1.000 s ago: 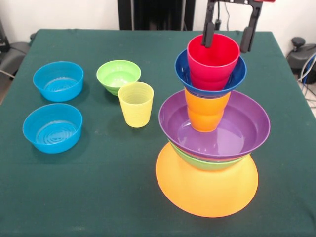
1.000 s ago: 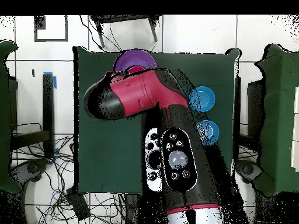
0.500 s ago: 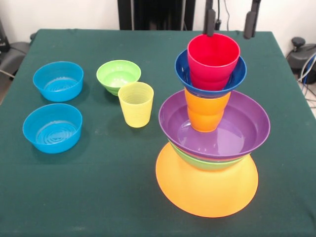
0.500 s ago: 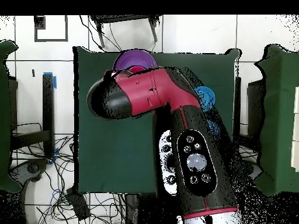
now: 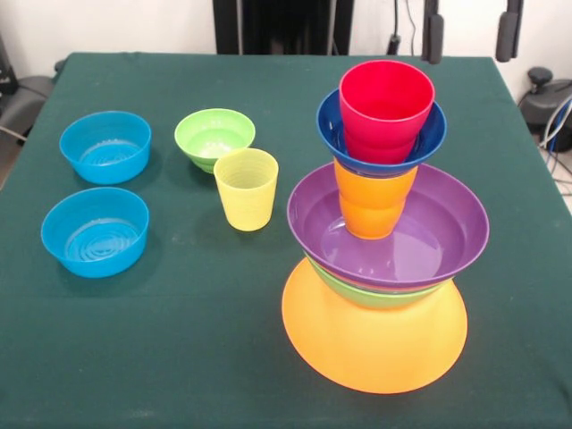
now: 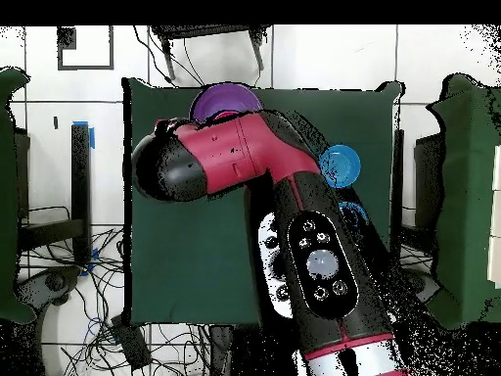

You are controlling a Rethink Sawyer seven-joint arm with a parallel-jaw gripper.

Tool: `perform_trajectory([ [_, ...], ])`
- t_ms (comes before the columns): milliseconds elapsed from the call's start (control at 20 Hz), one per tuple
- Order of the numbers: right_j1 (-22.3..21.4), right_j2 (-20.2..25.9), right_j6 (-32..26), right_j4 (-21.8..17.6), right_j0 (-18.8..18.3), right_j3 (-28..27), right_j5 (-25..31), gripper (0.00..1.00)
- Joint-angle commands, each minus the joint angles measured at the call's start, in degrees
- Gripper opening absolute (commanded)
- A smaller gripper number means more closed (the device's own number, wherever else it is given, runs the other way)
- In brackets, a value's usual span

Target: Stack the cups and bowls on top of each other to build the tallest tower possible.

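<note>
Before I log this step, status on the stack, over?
End effector open, empty, raised clear behind the tower. Red cup seated on top. Yellow cup and three small bowls loose; nothing in the way.

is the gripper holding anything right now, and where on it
Nothing is held: the gripper is open and empty, above and behind the red ribbed plastic cup.

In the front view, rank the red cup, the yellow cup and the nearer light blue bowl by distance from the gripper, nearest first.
From the gripper, at the picture's top right:
1. Red cup, on top of the tower, just below and left of the gripper.
2. Yellow cup, standing on the table mid-left.
3. Light blue bowl, at the far left, front.
</note>
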Motion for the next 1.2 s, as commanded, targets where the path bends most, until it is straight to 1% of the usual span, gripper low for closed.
perform_trajectory([
  [50,0.6,4.8,-17.9,-1.4,-2.3,6.3,7.3,1.00],
  [500,0.3,7.5,-19.8,-2.3,-4.6,3.9,11.7,1.00],
  [650,-0.5,8.5,-20.6,-2.3,-6.0,4.3,12.3,1.00],
  [900,-0.4,9.8,-22.5,-3.9,-8.5,4.6,11.8,1.00],
  [1200,-0.3,12.0,-27.3,-3.5,-12.2,4.4,13.6,1.00],
])
